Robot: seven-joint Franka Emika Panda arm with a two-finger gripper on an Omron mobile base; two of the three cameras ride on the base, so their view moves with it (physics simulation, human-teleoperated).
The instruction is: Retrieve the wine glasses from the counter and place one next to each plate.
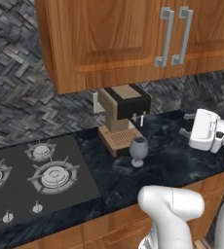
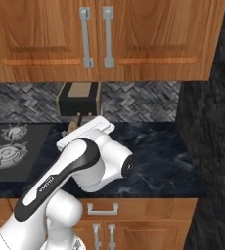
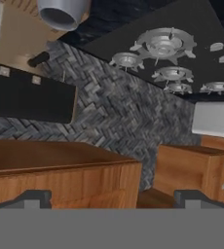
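Near, at the right of the left base view: white arm with gripper (image 1: 186, 124) hovering above the black marble tabletop (image 1: 175, 163), jaws spread wide, holding nothing. Just left of it, apart from the fingers: one grey wine glass (image 1: 138, 151), upright on the tabletop, right in front of the coffee machine (image 1: 122, 116). Further left: gas hob (image 1: 36, 182) set into the tabletop. Behind, against the grey woven-tile wall (image 1: 16, 97): coffee machine under brown wall cabinets (image 1: 133, 39). In the hand view, rolled over: glass bowl (image 3: 63, 12) at the top edge, hob burners (image 3: 165, 46) beside it.
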